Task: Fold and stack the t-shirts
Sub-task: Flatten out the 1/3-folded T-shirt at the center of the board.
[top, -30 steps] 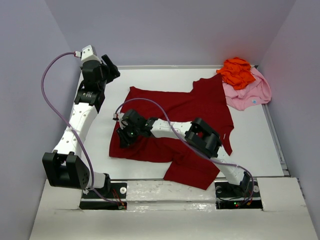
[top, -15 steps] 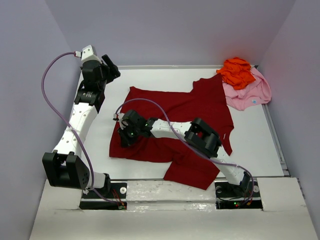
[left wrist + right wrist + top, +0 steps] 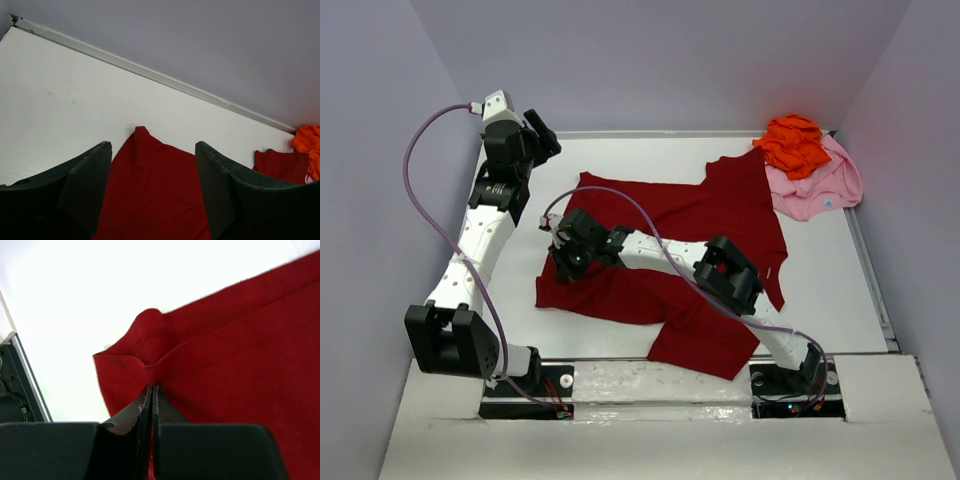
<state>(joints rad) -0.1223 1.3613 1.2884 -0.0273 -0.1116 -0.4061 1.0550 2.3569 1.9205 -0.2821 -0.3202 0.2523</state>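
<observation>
The dark red cloth t-shirt (image 3: pixel 670 212) lies across the middle of the white desk (image 3: pixel 820 270) and looks soft, light and floppy. The right fingers (image 3: pixel 164 412) pinch its hem, a good place to hold. The left fingers (image 3: pixel 85 190) stand wide and empty.

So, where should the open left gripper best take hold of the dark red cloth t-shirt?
Probably the dark red t-shirt's far-left corner, from above: that tip lies flat and free on the white table, right ahead of the left gripper. The right gripper pinches the left hem.
</observation>
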